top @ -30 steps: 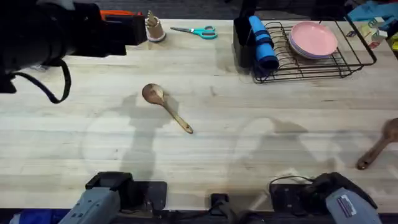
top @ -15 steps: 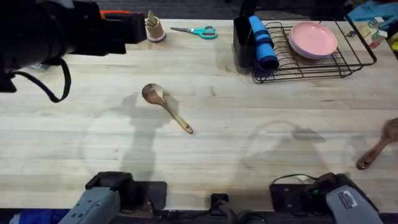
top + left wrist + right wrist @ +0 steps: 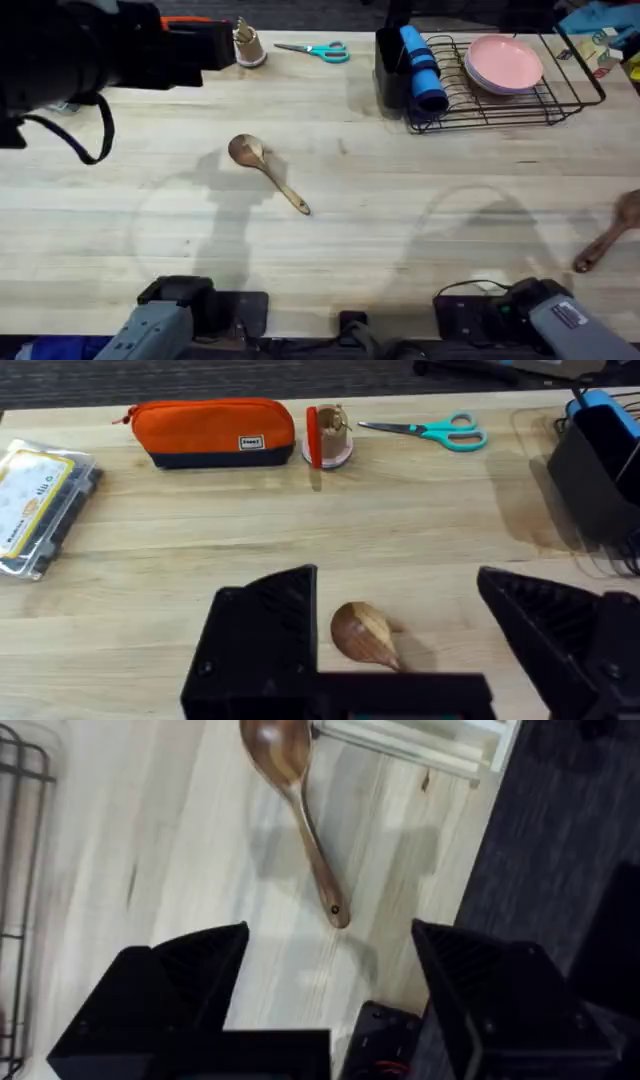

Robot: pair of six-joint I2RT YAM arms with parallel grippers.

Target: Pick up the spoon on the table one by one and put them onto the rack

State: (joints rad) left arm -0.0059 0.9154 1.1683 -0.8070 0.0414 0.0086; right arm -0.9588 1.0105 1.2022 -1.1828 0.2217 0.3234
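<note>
Left gripper (image 3: 395, 635): black fingers spread wide, nothing held. It hangs above the table (image 3: 420, 250), though a straight descent would not bracket the spoon's bowl.

Clear box (image 3: 35, 495): ahead of the left gripper and far off to its left side, lying flat, well away from the work.

Orange pencil case (image 3: 212, 430): ahead of the left gripper at the far edge, just beside a small red-and-tan object (image 3: 328, 435); neither belongs to the task.

Centre spoon (image 3: 266, 172): below the left gripper and slightly to its right, its bowl (image 3: 362, 630) showing in the gap between the fingers. Flat on the wood, bowl up, with the handle running away from the bowl toward the arms' side.

Centre spoon, look: light-brown wood, round glossy bowl, slim straight handle.

Scissors (image 3: 428, 430): teal-handled, ahead of the left gripper and to its right, at the far edge.

Rack (image 3: 520, 95): black wire, ahead of the right gripper at the far side, carrying pink plates (image 3: 503, 62), a blue item (image 3: 423, 68) and the tall black holder (image 3: 392, 62), the likely slot for spoons.

Right gripper (image 3: 330, 995): fingers parted, empty, poised over the second spoon near the table's right edge.

Second spoon (image 3: 295, 805): just ahead of the right gripper's open fingers, flat, handle end nearest them, darker bowl farther away.
</note>
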